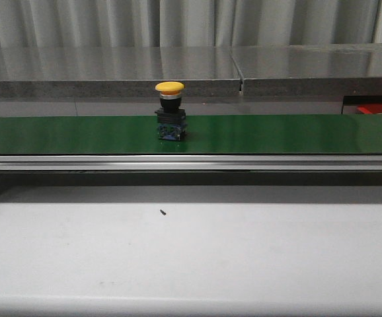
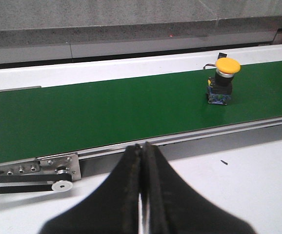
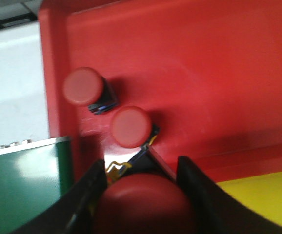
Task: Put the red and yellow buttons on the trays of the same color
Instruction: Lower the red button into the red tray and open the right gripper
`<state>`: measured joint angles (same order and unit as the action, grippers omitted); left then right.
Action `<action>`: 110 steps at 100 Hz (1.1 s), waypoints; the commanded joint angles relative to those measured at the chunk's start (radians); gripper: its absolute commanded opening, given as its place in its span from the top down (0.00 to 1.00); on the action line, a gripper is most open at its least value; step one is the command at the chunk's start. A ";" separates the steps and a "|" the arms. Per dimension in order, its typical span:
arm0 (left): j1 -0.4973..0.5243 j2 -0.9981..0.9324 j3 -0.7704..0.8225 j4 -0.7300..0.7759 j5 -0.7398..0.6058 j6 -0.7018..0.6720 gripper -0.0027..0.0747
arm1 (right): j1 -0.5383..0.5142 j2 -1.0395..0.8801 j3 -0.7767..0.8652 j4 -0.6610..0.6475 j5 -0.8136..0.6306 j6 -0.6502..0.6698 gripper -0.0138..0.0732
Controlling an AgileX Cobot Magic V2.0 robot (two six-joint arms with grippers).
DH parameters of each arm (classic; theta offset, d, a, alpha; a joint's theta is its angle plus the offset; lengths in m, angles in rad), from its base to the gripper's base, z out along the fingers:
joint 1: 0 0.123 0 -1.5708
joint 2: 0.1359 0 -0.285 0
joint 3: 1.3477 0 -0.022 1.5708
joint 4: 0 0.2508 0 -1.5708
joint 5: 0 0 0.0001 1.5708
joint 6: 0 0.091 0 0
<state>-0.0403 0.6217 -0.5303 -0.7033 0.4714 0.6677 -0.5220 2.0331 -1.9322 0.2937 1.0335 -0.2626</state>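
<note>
On the green belt (image 1: 78, 134) a yellow button (image 1: 170, 111) stands alone; left jaws are pressed together, empty. Right jaws grip a red button (image 3: 143, 204) over the red tray (image 3: 219, 73), where two red buttons (image 3: 82, 86) sit.

I see a yellow-capped button (image 1: 170, 109) with a black and blue base on my dark green belt (image 1: 59, 134). Three red-capped buttons (image 3: 83, 86) match the red tray (image 3: 219, 73); beside it, a yellow tray (image 3: 263, 197).
</note>
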 commanded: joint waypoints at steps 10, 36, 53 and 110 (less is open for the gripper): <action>-0.008 0.001 -0.027 -0.032 -0.062 -0.005 0.99 | -0.036 0.021 -0.038 0.020 -0.126 0.001 0.73; -0.008 0.001 -0.027 -0.032 -0.062 -0.005 0.99 | -0.041 0.132 -0.038 0.021 -0.227 0.000 0.73; -0.008 0.001 -0.027 -0.032 -0.062 -0.005 0.99 | -0.041 0.171 -0.038 0.021 -0.272 0.000 0.73; -0.008 0.003 -0.027 -0.032 -0.062 -0.005 0.99 | -0.041 0.218 -0.202 0.021 -0.176 0.000 0.25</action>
<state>-0.0403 0.6217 -0.5303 -0.7033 0.4714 0.6677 -0.5567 2.3243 -2.0635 0.2995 0.8661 -0.2626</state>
